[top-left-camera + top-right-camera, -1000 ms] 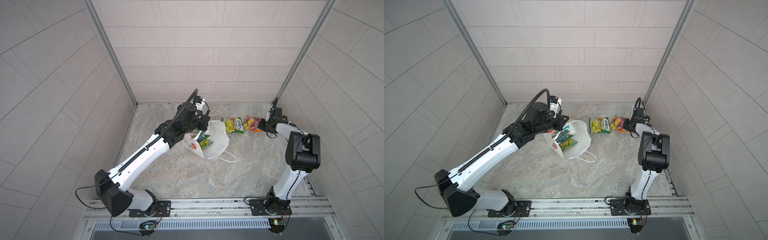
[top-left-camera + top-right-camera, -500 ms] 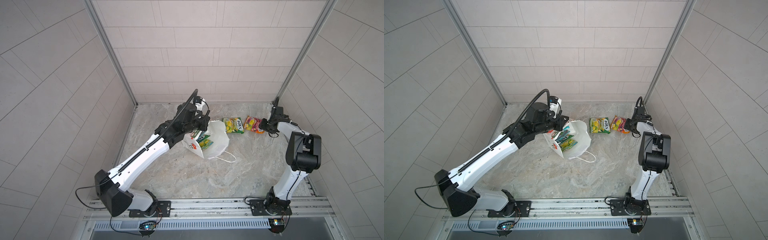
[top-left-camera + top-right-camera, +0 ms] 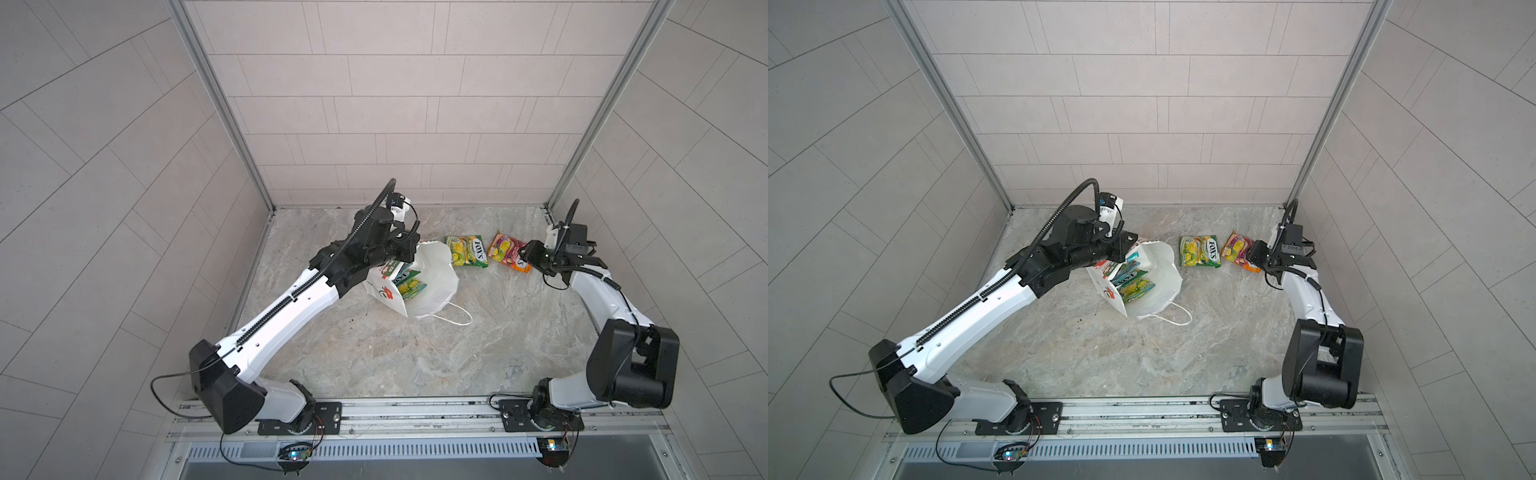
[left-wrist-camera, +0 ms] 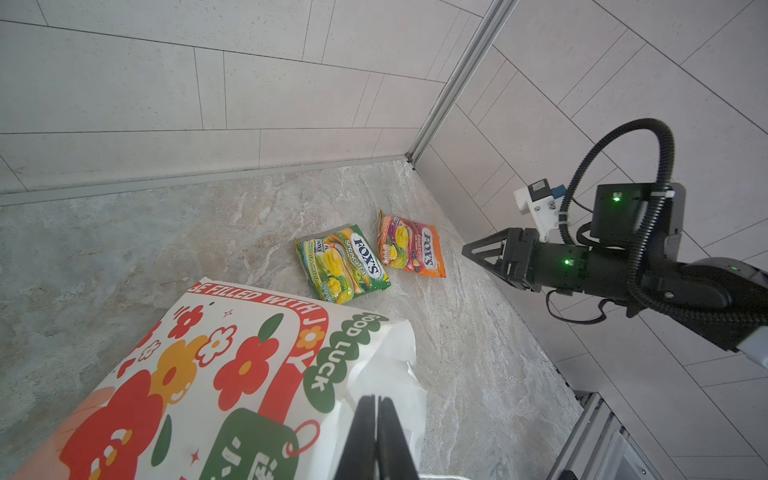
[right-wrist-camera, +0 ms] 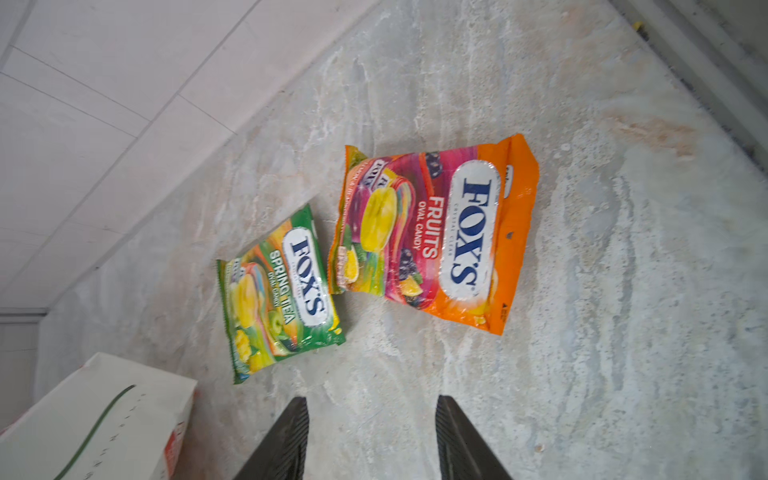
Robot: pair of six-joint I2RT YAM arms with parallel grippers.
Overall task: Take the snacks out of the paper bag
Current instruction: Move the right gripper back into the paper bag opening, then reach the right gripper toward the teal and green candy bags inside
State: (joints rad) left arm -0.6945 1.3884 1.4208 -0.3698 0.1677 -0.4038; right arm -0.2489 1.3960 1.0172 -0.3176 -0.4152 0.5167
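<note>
At the back of the marbled table (image 3: 374,353), left of centre: the paper bag (image 3: 432,282), white, leaning, mouth gaping toward both top views; red flower drawing on the face toward the front; one white string handle (image 3: 453,318) trailing flat on the table in front of it. Inside the mouth, against the left wall: several snacks (image 3: 409,282), a green-yellow one on top, teal-edged ones behind, only partly visible. At the far left rim of the bag: the left gripper (image 3: 409,252), jaws pressed together on the paper; in the left wrist view, fingers (image 4: 361,432) flat against each other over the white rim, with the bag's printed side, red and orange flowers and green "GOOD LUCK" bubbles, spread beside them. Out on the table, just right of the bag and apart from it: a green-yellow packet (image 3: 466,250), lying flat, label up; just beside that, further right, whether touching hard to tell: an orange-pink packet (image 3: 509,251), flat too, "FRUITS" readable in the right wrist view. At the right end of the orange-pink packet, low over the table: the right gripper (image 3: 527,254), jaws parted, nothing between them; in the right wrist view, only bare marble in the gap, both packets beyond the tips.
</note>
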